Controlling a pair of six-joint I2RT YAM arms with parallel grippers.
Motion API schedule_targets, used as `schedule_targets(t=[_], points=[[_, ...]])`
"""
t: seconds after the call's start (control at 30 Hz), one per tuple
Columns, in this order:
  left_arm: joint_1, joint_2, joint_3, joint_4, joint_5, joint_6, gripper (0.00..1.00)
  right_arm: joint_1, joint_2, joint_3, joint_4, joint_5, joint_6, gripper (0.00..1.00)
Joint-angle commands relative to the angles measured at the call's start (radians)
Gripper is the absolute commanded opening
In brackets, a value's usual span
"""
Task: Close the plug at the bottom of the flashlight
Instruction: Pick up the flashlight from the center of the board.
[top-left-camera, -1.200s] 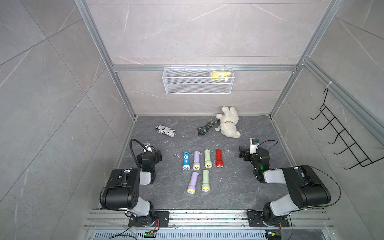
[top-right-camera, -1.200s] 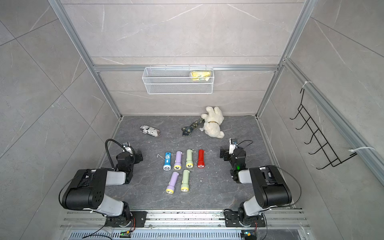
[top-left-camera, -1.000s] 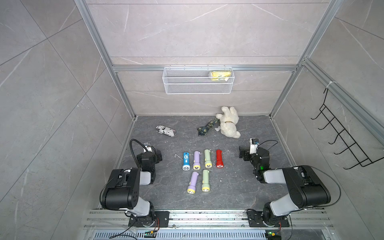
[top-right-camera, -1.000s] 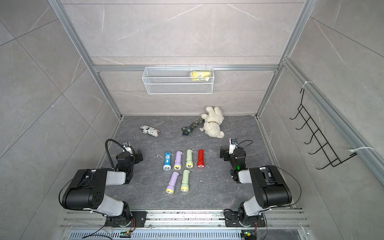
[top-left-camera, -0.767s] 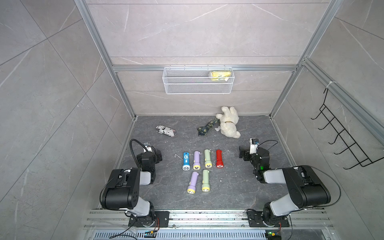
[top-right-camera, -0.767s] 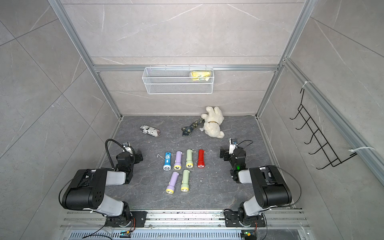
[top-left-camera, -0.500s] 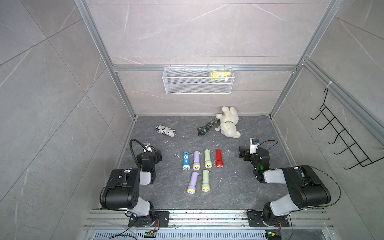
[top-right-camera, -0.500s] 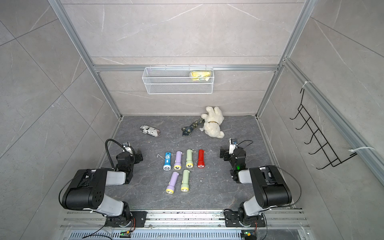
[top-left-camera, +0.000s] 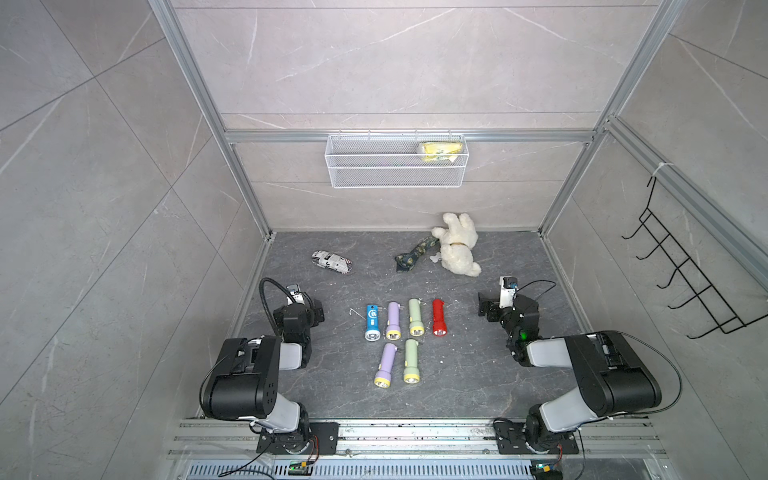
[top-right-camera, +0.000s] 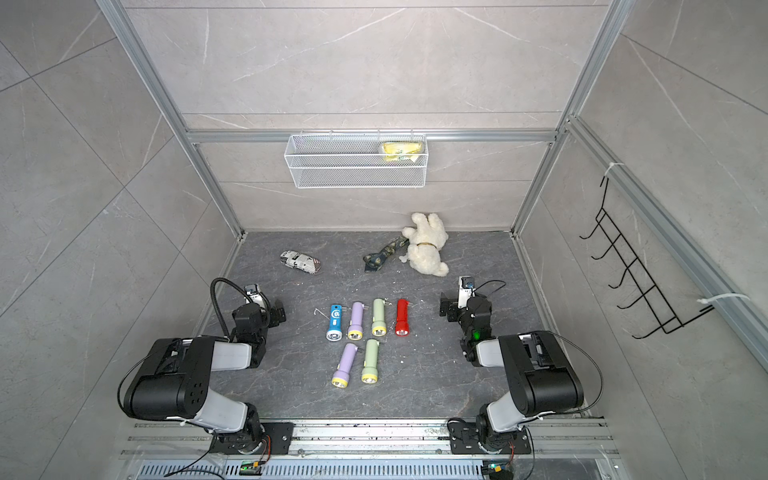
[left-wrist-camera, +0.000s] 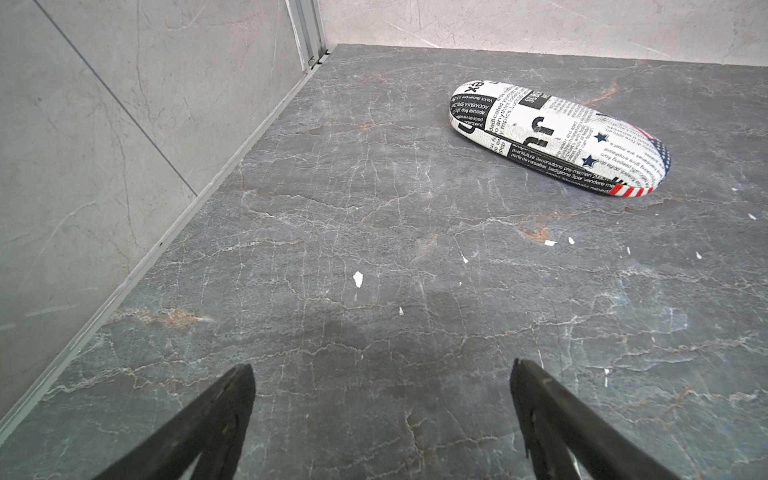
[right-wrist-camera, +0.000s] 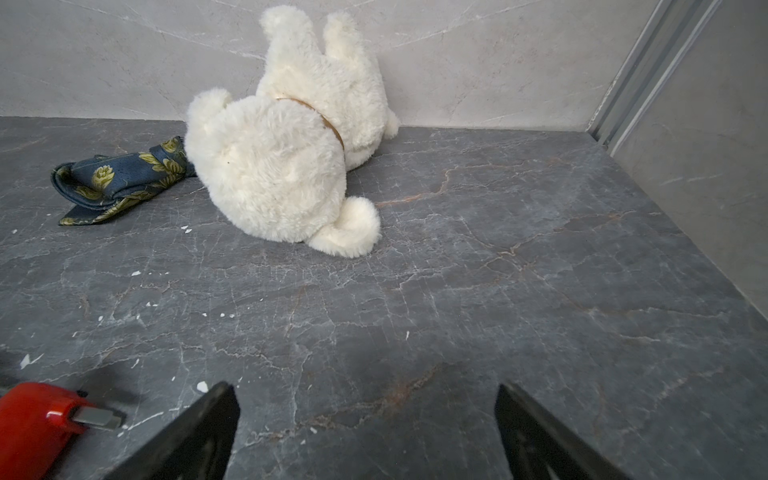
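Note:
Several flashlights lie in two rows mid-floor in both top views: blue (top-left-camera: 372, 322), purple (top-left-camera: 393, 320), green (top-left-camera: 414, 316) and red (top-left-camera: 438, 317) behind, another purple (top-left-camera: 385, 365) and green (top-left-camera: 410, 360) in front. In the right wrist view the red flashlight (right-wrist-camera: 29, 428) shows a metal plug prong (right-wrist-camera: 97, 417) folded out from its end. My left gripper (top-left-camera: 309, 307) rests open left of the rows, with only bare floor between its fingers (left-wrist-camera: 382, 374). My right gripper (top-left-camera: 487, 309) rests open to the right, also empty (right-wrist-camera: 365, 390).
A newsprint glasses case (left-wrist-camera: 557, 137) lies at the back left. A white plush bear (right-wrist-camera: 291, 145) and a floral cloth (right-wrist-camera: 116, 178) lie at the back wall. A wire basket (top-left-camera: 397, 166) hangs above them. A black hook rack (top-left-camera: 681, 274) is on the right wall.

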Motion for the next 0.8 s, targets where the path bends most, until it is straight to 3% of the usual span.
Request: schedule_targets(t=[0.0, 0.27, 0.37, 0.4, 0.5, 0.57, 0.67, 0.77], points=[[-0.027, -0.016, 0.006, 0.067, -0.054, 0.022, 1.0, -0.002, -0.024, -0.009, 0.014, 0.042, -0.005, 1.0], [-0.051, -0.028, -0.026, 0.123, -0.075, 0.043, 1.0, -0.002, -0.29, 0.069, -0.341, 0.186, 0.085, 1.0], [-0.054, -0.06, -0.045, 0.136, -0.062, 0.055, 1.0, -0.002, -0.362, 0.157, -0.516, 0.156, 0.172, 1.0], [-0.084, -0.096, -0.028, 0.093, -0.116, 0.083, 1.0, -0.002, -0.37, 0.197, -0.594, 0.162, 0.224, 1.0], [-0.174, -0.281, 0.149, -0.377, -0.181, 0.084, 1.0, -0.003, -0.361, 0.328, -0.805, 0.17, 0.356, 1.0], [-0.21, -0.309, 0.23, -0.5, -0.22, 0.041, 1.0, -0.003, -0.339, 0.377, -0.886, 0.123, 0.382, 1.0], [-0.24, -0.31, 0.32, -0.612, -0.192, -0.039, 1.0, -0.003, -0.321, 0.374, -0.858, 0.024, 0.396, 1.0], [-0.242, -0.293, 0.418, -0.773, -0.065, -0.152, 1.0, -0.003, -0.309, 0.382, -0.889, 0.0, 0.429, 1.0]])
